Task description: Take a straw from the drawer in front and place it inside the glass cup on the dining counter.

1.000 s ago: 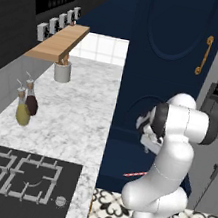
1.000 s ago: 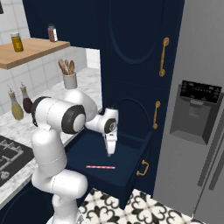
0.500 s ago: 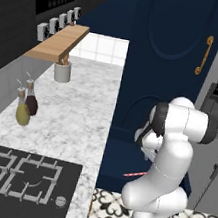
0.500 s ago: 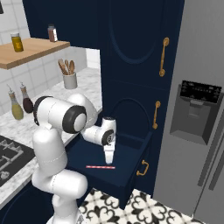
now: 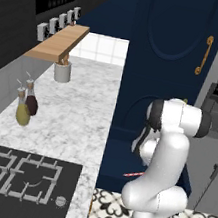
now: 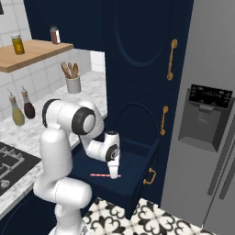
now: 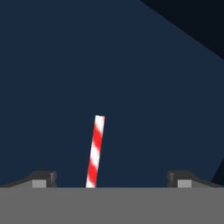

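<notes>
The navy drawer (image 6: 137,161) stands pulled open, its small gold handle (image 6: 149,176) on the front. A thin red-and-white striped straw (image 6: 97,175) lies flat on the drawer floor; its end also pokes out from behind my arm (image 5: 133,174). My gripper (image 6: 114,173) points down into the drawer, open, just above the straw. In the hand view the straw (image 7: 95,151) lies between the two spread fingertips (image 7: 43,177), closer to the left one, and nothing is held. The glass cup and the dining counter are out of view.
Left of the drawer runs a marble counter (image 5: 73,120) with a black stove (image 5: 13,175), two bottles (image 5: 24,106) and a white utensil crock (image 5: 62,71). Tall navy doors (image 6: 142,59) rise behind the drawer. A grey fridge (image 6: 206,119) stands to the right.
My hand has come down into the open drawer, and the fingertips now sit close over the straw. The straw and drawer have not moved.
</notes>
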{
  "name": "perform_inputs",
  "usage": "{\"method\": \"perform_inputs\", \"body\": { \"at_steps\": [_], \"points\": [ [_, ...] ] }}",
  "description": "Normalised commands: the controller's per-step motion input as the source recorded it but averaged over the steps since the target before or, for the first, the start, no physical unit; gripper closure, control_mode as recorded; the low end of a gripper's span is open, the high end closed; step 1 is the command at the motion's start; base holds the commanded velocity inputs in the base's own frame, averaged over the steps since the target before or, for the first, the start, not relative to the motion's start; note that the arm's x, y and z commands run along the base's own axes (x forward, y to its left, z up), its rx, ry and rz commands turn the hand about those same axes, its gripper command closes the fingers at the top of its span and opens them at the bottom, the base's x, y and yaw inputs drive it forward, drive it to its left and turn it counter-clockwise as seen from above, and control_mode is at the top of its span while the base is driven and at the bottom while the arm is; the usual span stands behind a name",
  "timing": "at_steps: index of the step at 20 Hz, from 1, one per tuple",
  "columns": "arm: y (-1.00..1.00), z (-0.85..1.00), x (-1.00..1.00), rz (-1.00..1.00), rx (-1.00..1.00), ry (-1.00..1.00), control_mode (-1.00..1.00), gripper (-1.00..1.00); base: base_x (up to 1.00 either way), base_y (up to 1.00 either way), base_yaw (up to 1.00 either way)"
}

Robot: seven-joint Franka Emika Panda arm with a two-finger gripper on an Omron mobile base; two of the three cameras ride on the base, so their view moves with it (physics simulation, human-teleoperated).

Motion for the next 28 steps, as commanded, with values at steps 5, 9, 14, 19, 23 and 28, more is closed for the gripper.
{"method": "perform_inputs", "body": {
  "at_steps": [5, 9, 14, 19, 23, 28],
  "points": [
    [-0.22, -0.28, 0.04, 0.00, 0.00, -0.03, -1.00, -1.00, 0.00, 0.00, 0.00],
    [-0.11, -0.20, 0.20, 0.00, 0.00, 0.00, -1.00, -1.00, 0.00, 0.00, 0.00],
    [0.00, -0.10, 0.42, 0.00, 0.01, 0.00, -1.00, -1.00, 0.00, 0.00, 0.00],
    [0.00, -0.11, 0.20, 0.00, 0.01, 0.00, -1.00, -1.00, 0.00, 0.00, 0.00],
    [0.00, -0.30, -0.04, 0.00, 0.00, 0.00, -1.00, -1.00, 0.00, 0.00, 0.00],
    [0.00, -0.37, -0.18, 0.00, 0.00, -0.02, -1.00, 1.00, 0.00, 0.00, 0.00]
  ]
}}
